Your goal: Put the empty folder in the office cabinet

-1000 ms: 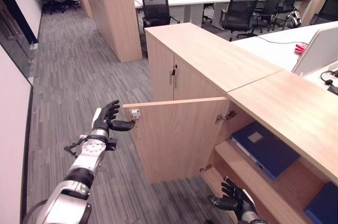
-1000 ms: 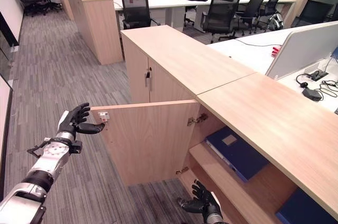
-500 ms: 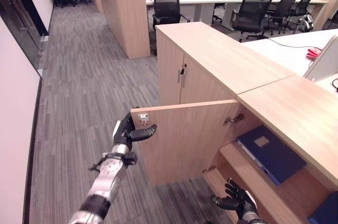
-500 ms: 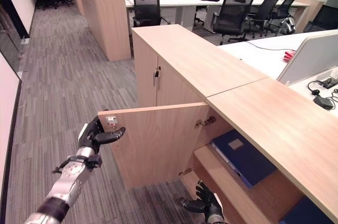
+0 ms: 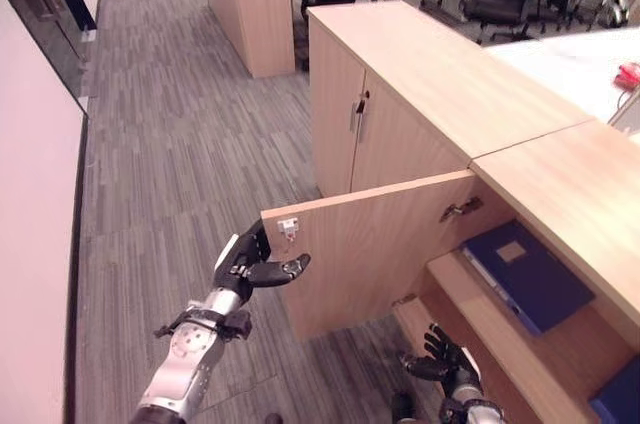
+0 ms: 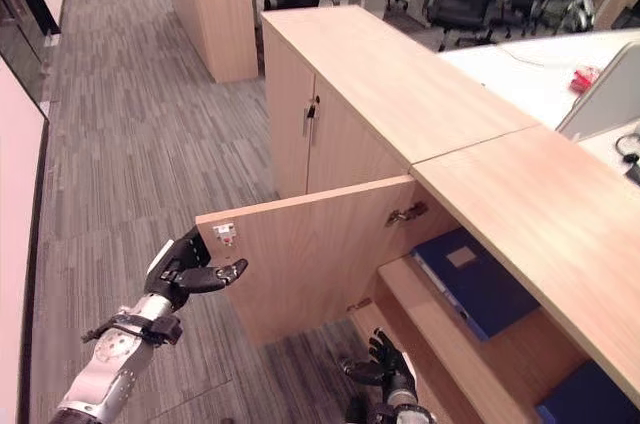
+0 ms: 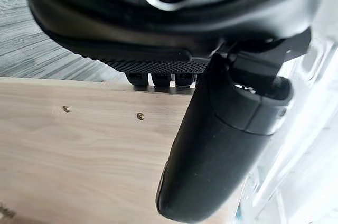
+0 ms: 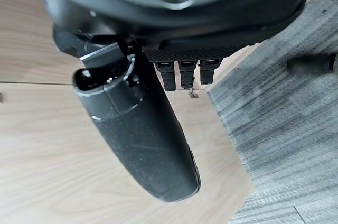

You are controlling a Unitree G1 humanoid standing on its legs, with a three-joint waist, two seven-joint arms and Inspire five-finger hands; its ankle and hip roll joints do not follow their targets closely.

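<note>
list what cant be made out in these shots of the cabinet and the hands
- Left hand: fingers behind the open door, contact unclear.
- Blue folder: far end under the cabinet top; empty or not, unknowable.
- Second blue item: cut by the frame corner.
- Lower shelf: depth hidden.

The light wooden office cabinet (image 5: 520,159) stands on grey striped carpet floor (image 5: 170,144), one door (image 5: 370,254) swung open. Inside, a wooden shelf board (image 5: 490,329) carries a dark blue flat folder (image 5: 525,274) lying on its upper level. A second blue folder (image 5: 620,399) lies on the same level, at the cabinet's right end.
</note>
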